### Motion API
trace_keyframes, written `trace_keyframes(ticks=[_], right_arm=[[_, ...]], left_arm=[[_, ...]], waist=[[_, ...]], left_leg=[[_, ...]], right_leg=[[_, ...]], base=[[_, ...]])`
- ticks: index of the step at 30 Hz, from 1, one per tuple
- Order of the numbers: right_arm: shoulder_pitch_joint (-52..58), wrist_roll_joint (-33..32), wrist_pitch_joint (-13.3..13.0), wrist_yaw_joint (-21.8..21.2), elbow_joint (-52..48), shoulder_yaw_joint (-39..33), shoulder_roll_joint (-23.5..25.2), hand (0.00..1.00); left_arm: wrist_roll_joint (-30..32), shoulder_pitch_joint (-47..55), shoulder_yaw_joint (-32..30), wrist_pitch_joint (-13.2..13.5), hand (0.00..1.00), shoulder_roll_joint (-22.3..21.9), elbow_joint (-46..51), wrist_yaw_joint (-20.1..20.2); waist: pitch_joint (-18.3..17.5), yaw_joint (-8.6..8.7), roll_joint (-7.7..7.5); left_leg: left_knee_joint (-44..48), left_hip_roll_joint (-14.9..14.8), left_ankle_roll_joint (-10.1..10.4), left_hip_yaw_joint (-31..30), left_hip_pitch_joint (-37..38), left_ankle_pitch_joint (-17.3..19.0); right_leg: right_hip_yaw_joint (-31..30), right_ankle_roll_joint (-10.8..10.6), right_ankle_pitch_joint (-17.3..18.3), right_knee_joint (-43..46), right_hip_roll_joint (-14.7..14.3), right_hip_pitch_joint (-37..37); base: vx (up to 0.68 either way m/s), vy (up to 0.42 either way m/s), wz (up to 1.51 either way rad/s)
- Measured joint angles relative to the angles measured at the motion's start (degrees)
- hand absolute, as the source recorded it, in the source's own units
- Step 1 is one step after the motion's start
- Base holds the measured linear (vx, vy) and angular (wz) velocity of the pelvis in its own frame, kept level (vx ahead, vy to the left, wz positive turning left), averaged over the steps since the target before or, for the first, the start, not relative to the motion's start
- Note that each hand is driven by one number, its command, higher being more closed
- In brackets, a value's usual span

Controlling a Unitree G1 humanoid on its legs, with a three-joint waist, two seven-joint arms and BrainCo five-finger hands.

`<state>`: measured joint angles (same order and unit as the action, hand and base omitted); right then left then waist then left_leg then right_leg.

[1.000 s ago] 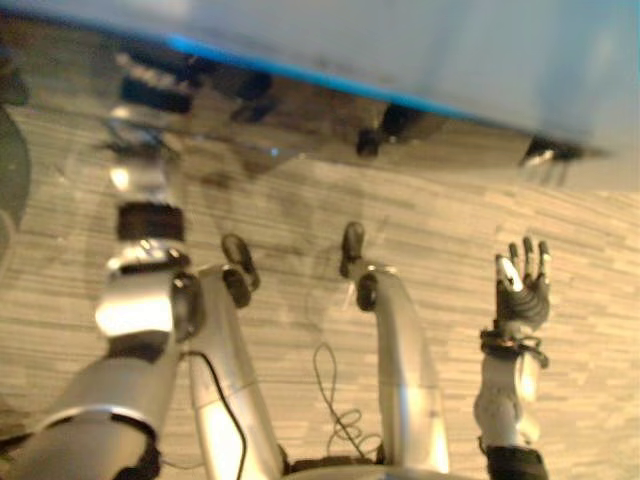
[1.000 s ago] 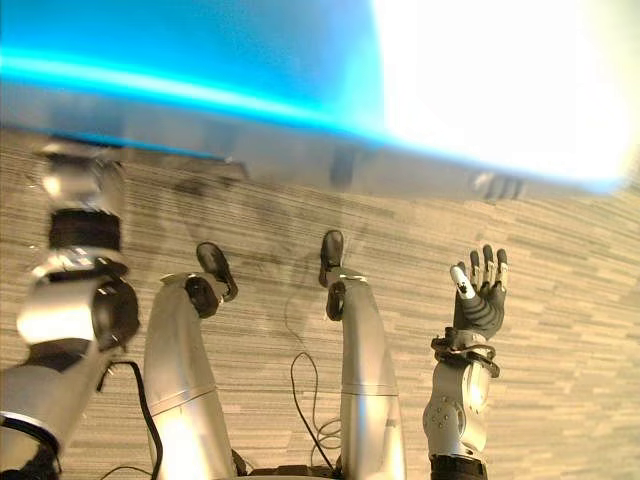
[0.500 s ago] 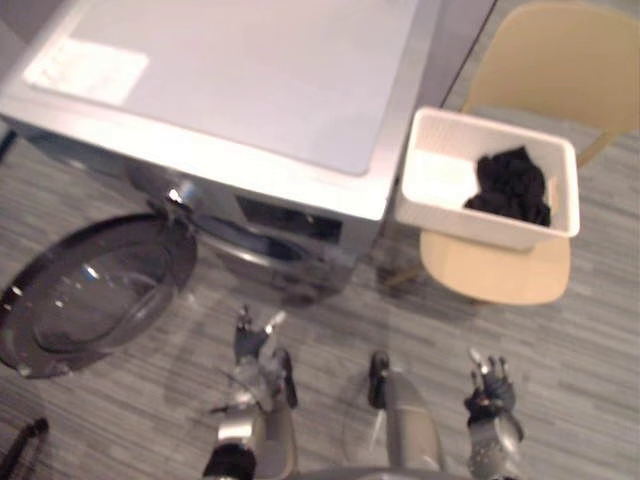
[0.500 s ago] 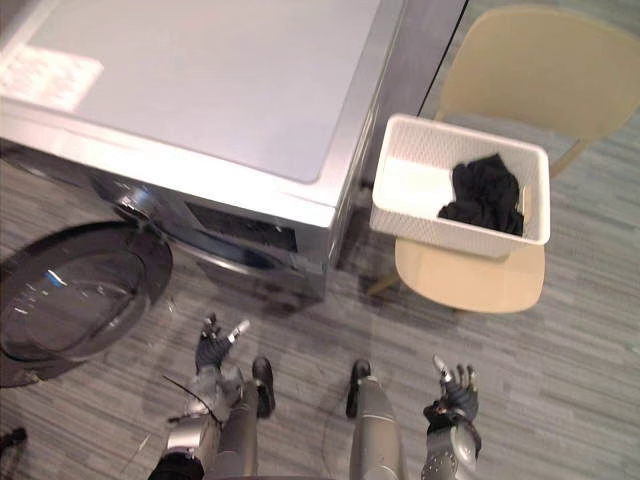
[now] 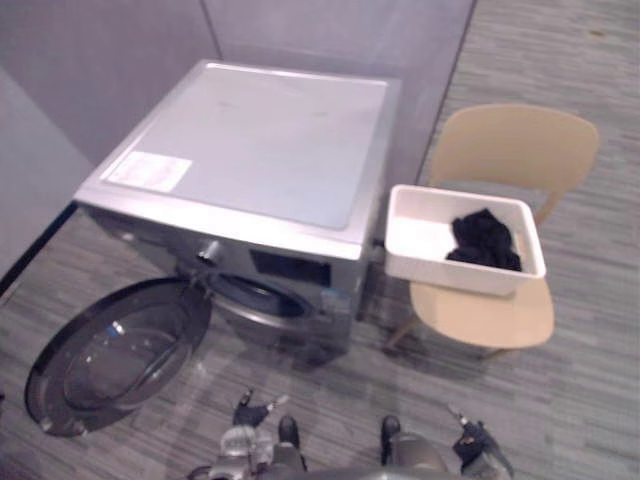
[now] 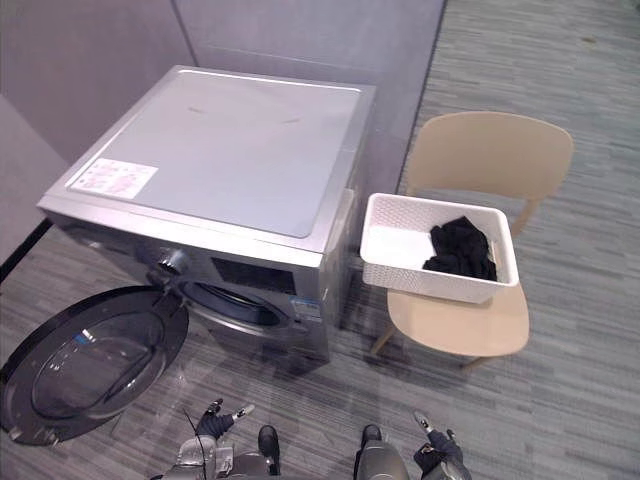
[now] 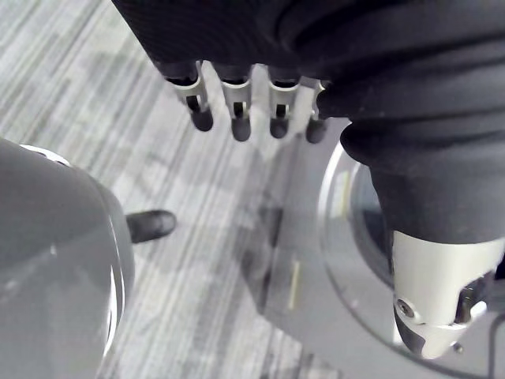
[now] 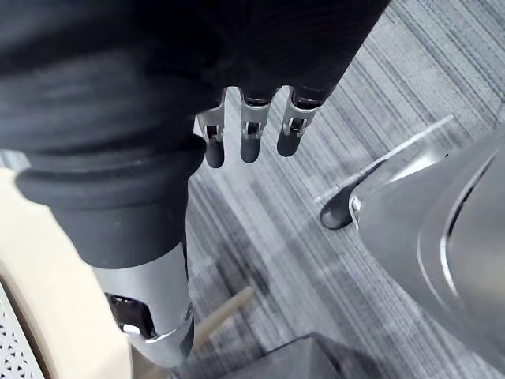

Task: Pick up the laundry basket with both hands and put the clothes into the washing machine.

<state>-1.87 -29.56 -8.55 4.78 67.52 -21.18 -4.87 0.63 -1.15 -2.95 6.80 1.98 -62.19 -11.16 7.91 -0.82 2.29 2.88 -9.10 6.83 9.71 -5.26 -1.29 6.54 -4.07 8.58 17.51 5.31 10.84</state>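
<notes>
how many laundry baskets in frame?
1. The white laundry basket sits on the beige chair, just right of the washing machine, with dark clothes heaped toward its right end. Another could be hidden behind the machine.

Laundry corner, washing machine (image 6: 215, 190), grey partition walls (image 6: 300, 35), striped carpet (image 6: 560, 380)

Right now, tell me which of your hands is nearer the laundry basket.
The right hand, low below the beige chair that carries the white laundry basket. The left hand sits by the open round door, farther off.
</notes>
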Motion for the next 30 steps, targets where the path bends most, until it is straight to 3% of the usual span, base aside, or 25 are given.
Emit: trace_keyframes(ticks=[2,4,6,10,12,14,17,22,23,24,25,26,27,29,30], right_arm=[[0.2,0.5,0.0,0.0,0.7,1.9,-1.1,0.0],[0.3,0.5,-0.1,0.1,0.8,3.2,-2.3,0.0],[-0.4,0.4,-0.2,0.0,0.6,4.3,-3.9,0.0],[-1.8,0.4,-0.3,-0.1,-1.3,4.2,-3.4,0.0],[-1.5,0.6,-0.2,-0.1,-0.9,4.0,-2.2,0.0],[-0.5,0.9,0.0,-0.1,0.2,3.6,-0.8,0.0],[1.2,1.2,0.0,0.0,1.6,0.9,0.4,0.0],[2.5,2.9,0.2,-0.1,2.0,-3.4,0.7,0.0],[2.4,3.1,0.2,0.0,2.0,-3.3,1.1,0.0],[2.3,3.1,0.2,0.0,1.9,-2.9,1.2,0.0],[2.2,3.1,0.2,0.0,1.9,-2.6,1.2,0.0],[2.0,3.0,0.2,0.1,1.9,-2.2,1.0,0.0],[2.1,2.9,0.2,0.2,1.9,-1.4,0.9,0.0],[2.3,2.6,0.2,0.3,1.9,-0.9,0.3,0.0],[2.2,2.6,0.2,0.5,1.9,-1.1,0.0,0.0]], left_arm=[[-0.4,0.0,0.0,0.0,0.0,0.0,-0.8,0.2],[-1.6,0.2,-0.7,0.1,0.0,-0.3,-0.8,1.2],[-2.4,1.6,-2.2,0.3,0.0,-1.2,-0.7,1.3],[-2.5,2.6,-2.2,0.1,0.0,-1.3,-0.9,2.5],[-2.5,2.5,-2.2,0.2,0.0,-1.3,-1.0,3.0],[-1.7,1.9,-1.9,0.1,0.0,-1.2,-2.0,3.6],[0.1,0.4,-0.9,0.1,0.0,-1.6,-3.2,3.8],[0.7,-0.8,1.3,0.1,0.0,-1.3,-4.4,4.9],[1.7,-1.7,2.4,0.1,0.0,-0.9,-5.3,4.9],[2.5,-1.7,3.1,0.1,0.0,-0.6,-5.4,4.9],[2.5,-1.7,3.1,0.1,0.0,-0.6,-5.4,4.8],[2.2,-1.7,3.2,0.1,0.0,-0.6,-5.4,4.8],[2.0,-1.5,3.0,0.0,0.0,-0.2,-5.5,4.8],[1.0,-0.7,2.7,0.0,0.0,0.7,-5.6,4.8],[0.9,0.2,2.6,0.0,0.0,1.1,-5.5,4.7]], waist=[[-0.2,0.14,0.13],[-0.8,-0.05,0.31],[-2.8,-0.22,0.36],[-4.2,-0.29,1.14],[-4.6,-0.1,1.0],[-5.0,0.19,-0.1],[-5.2,0.82,-0.93],[-5.6,2.39,0.41],[-4.5,2.47,0.24],[-2.9,2.96,0.13],[-2.2,3.09,0.53],[-1.3,3.46,1.18],[-0.7,3.73,0.15],[-0.6,3.8,0.05],[-0.5,3.69,-0.19]], left_leg=[[-1.8,0.8,-0.2,-2.2,1.4,-0.8],[-2.3,2.3,-0.4,-5.4,2.0,-0.3],[-3.1,4.6,-2.2,-6.8,2.1,1.1],[-4.1,6.5,-3.8,-3.9,2.9,2.3],[-3.6,6.9,-4.2,-1.9,3.3,2.6],[-2.7,7.0,-4.5,-0.2,3.3,2.8],[1.7,6.8,-4.8,0.0,3.3,4.1],[4.1,4.0,-4.5,2.7,4.9,9.1],[3.9,3.5,-4.5,3.8,6.2,9.1],[3.7,3.0,-4.9,5.0,8.4,9.4],[3.6,2.4,-5.3,5.4,9.7,9.8],[3.1,2.2,-5.3,6.5,11.7,10.9],[2.8,2.9,-5.4,7.9,13.2,11.4],[1.6,3.1,-5.1,8.7,14.5,11.6],[1.0,3.4,-4.2,9.5,15.7,11.8]], right_leg=[[0.7,0.0,2.0,0.1,0.1,-1.7],[-2.8,-0.6,3.5,0.4,-0.7,-2.6],[-8.7,-1.0,4.7,0.7,-1.3,-2.2],[-17.0,-1.4,4.4,-0.6,-2.0,-1.4],[-19.9,-1.0,3.8,-1.5,-2.0,-1.5],[-22.6,-1.7,1.6,-4.3,-1.9,-2.5],[-22.6,-2.4,-1.4,-7.4,-1.2,-5.3],[-20.3,-2.7,-1.6,-1.8,-3.7,-3.0],[-17.8,-3.5,-1.8,4.1,-3.9,-0.6],[-14.6,-6.6,-3.0,12.6,-4.0,2.5],[-12.5,-8.2,-4.1,17.0,-3.7,4.4],[-9.3,-5.2,-3.3,28.3,-1.7,9.3],[-8.3,0.1,0.0,37.6,2.3,13.9],[-9.6,1.9,1.0,38.3,6.8,16.9],[-11.6,1.0,0.4,31.1,8.7,16.0]], base=[[0.0,-0.006,0.72],[0.03,0.014,0.59],[0.1,0.067,0.06],[0.14,0.092,-0.49],[0.17,0.084,-0.62],[0.24,0.06,-0.57],[0.15,0.031,-0.29],[0.09,0.006,-0.43],[0.01,-0.02,-0.4],[0.0,-0.033,-0.37],[-0.01,-0.012,-0.3],[0.01,0.015,-0.15],[0.01,0.025,-0.11],[0.0,-0.024,-0.09],[0.02,-0.095,-0.15]])
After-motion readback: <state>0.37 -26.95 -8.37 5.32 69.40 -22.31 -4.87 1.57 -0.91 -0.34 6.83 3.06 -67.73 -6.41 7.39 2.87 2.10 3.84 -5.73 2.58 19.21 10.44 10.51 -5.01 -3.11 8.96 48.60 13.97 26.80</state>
